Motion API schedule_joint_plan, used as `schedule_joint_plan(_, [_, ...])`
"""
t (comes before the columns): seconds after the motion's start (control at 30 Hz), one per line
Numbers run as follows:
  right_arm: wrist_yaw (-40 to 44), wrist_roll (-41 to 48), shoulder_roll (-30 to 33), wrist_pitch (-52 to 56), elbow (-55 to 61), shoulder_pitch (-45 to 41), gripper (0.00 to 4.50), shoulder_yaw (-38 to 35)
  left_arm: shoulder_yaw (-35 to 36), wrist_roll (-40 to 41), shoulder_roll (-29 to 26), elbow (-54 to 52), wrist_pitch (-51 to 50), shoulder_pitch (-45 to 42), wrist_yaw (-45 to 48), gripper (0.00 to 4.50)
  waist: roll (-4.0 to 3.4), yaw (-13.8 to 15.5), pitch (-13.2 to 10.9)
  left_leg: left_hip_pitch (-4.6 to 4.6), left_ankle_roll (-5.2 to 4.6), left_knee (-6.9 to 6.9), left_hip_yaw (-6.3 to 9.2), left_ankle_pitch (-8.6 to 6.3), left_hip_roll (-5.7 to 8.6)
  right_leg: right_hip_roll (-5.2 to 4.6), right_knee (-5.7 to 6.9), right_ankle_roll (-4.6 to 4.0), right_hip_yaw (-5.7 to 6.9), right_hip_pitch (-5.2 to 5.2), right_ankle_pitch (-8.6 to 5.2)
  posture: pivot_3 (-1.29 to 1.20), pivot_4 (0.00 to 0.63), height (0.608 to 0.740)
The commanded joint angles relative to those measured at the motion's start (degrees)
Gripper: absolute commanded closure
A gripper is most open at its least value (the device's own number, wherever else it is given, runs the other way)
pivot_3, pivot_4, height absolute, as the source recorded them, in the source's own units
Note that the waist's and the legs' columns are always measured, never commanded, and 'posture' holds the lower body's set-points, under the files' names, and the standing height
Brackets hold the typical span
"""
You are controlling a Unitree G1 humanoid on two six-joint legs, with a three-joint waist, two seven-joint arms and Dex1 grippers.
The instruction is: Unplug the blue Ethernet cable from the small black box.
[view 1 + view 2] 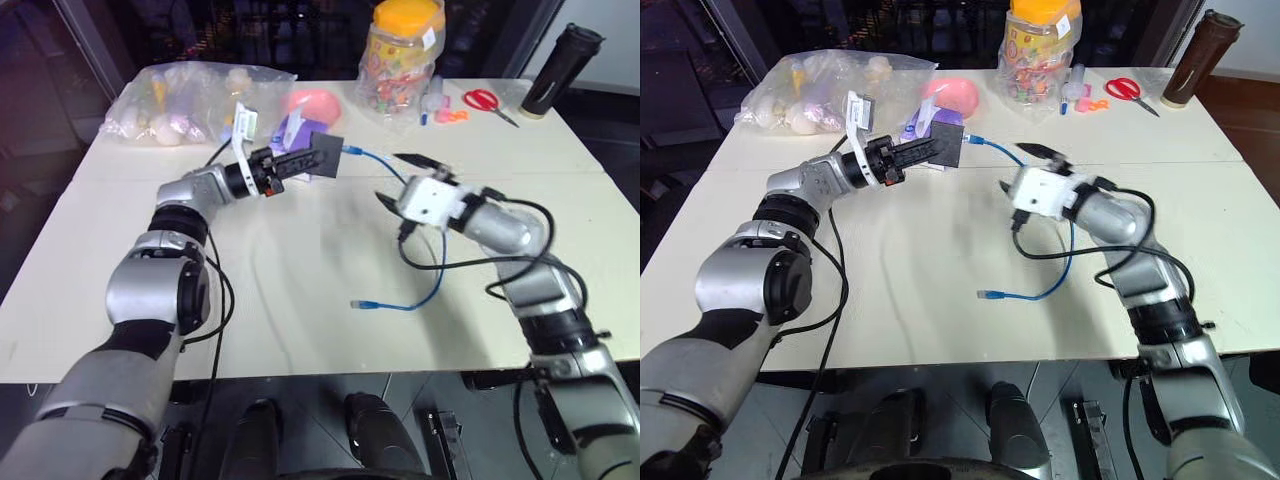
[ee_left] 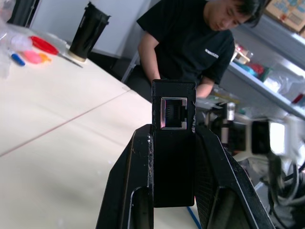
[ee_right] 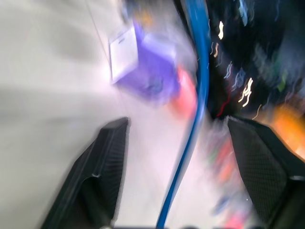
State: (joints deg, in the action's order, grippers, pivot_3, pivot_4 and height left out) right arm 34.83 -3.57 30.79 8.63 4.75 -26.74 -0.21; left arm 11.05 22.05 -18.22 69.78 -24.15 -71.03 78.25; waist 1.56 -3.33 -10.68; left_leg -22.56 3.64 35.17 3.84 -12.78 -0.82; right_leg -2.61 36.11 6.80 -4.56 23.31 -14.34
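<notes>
You have the small black box [image 1: 322, 155] clamped between the two fingers of your left gripper [image 1: 300, 160], lifted above the table [image 1: 300, 290] a little short of its far edge. In the left wrist view the box stands upright between the fingers, and the port facing that camera is empty. The blue Ethernet cable [image 1: 420, 215] has one plug just at the box's right edge; whether it still sits in a port you cannot tell. From there it passes between the spread fingers of your right gripper [image 1: 400, 180], which stand wide with no grip on it, then loops down to its other plug [image 1: 362, 303], lying loose on the table toward the near edge. Behind the box sits a purple-and-white tissue box [image 1: 293, 130].
</notes>
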Motion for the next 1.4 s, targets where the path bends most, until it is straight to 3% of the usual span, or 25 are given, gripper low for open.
schedule_joint_plan(0.03, [-4.32, 23.73, -8.95, 22.21, 15.39, 0.68, 1.41, -10.58, 1.9, 2.31, 0.57, -3.39, -4.0, -0.66, 3.14, 4.01, -0.01, -0.32, -0.01, 0.02, 0.0, 0.01, 0.03, 0.0, -0.01, 0.02, 0.05, 0.0, 0.0, 0.0, 0.0, 0.0, 0.15, 0.739])
schedule_joint_plan(0.13, [-8.77, 39.31, -15.52, 34.07, 22.2, 1.79, 1.41, -14.89, 3.56, 4.6, 1.72, -5.4, -7.59, -0.5, 4.48, 4.01, -0.01, -0.3, -0.01, 0.04, 0.0, 0.0, 0.14, 0.0, -0.02, 0.03, 0.12, -0.03, 0.08, -0.02, 0.01, 0.0, 0.15, 0.739])
schedule_joint_plan(0.4, [-21.37, 52.88, -23.1, 39.29, 21.84, -0.69, 1.41, -20.5, 3.51, 8.96, 4.57, -13.13, -17.38, 0.06, 7.96, 4.01, -0.02, 0.49, 0.0, 0.03, 0.0, -0.01, 0.14, 0.0, -0.01, -0.01, 0.03, -0.03, 0.1, -0.06, 0.01, 0.0, 0.15, 0.739])
schedule_joint_plan(0.67, [-22.53, 55.1, -22.34, 37.74, 21.93, -1.21, 1.41, -17.51, 2.78, 10.54, 6.15, -20.21, -21.5, 3.6, 6.05, 4.01, -0.03, 0.66, 0.0, 0.04, -0.01, -0.04, 0.13, 0.0, -0.02, 0.01, 0.02, -0.03, 0.1, -0.04, 0.01, 0.0, 0.15, 0.739])
schedule_joint_plan(0.9, [-21.19, 58.57, -21.08, 37.79, 24.03, 0.42, 1.41, -14.87, 5.79, 12.49, 6.12, -18.03, -20.34, 2.68, 2.19, 4.01, -0.02, 0.76, 0.0, 0.02, -0.01, -0.04, 0.14, 0.0, -0.02, 0.01, 0.0, -0.03, 0.11, -0.03, 0.01, 0.0, 0.15, 0.739])
schedule_joint_plan(1.4, [-22.45, 60.87, -20.64, 33.41, 22.16, -0.77, 1.41, -13.88, 3.14, 12.89, 6.84, -21.88, -22.92, 5.33, 3.6, 4.01, -0.02, 0.73, 0.0, 0.01, -0.01, -0.03, 0.13, 0.0, -0.02, 0.01, -0.02, -0.03, 0.11, -0.03, 0.01, 0.0, 0.15, 0.739])
